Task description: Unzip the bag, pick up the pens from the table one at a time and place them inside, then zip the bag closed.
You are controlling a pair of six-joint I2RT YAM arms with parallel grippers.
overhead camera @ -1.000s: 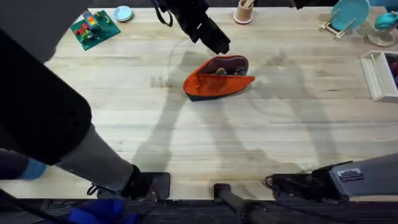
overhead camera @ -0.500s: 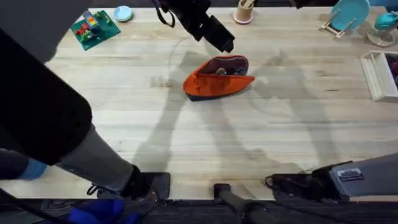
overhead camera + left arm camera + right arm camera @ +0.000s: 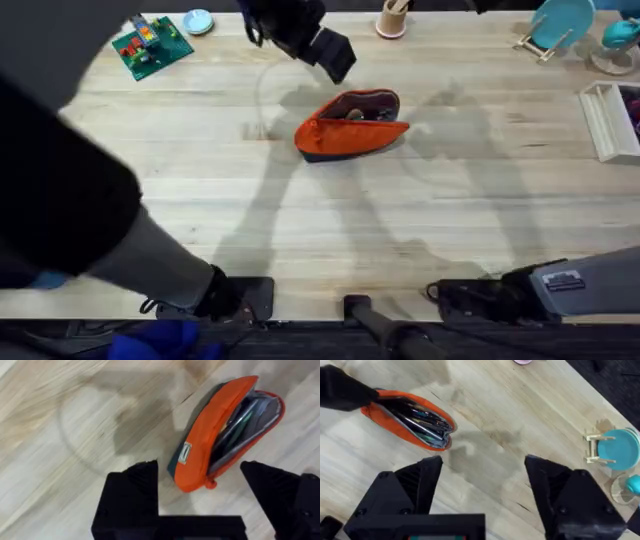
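Lying unzipped toward the far middle of the table [image 3: 330, 230], the bag [image 3: 350, 125] shows the pens [image 3: 425, 420] inside through the wrist views, while the left gripper [image 3: 200, 487] and right gripper [image 3: 482, 485] both spread wide, empty.

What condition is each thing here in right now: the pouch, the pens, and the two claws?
bag: lying on the table, zipper open, mouth gaping.
pens: inside the open bag.
left gripper: open, empty, above the table beside the bag.
right gripper: open, empty, off to one side of the bag.
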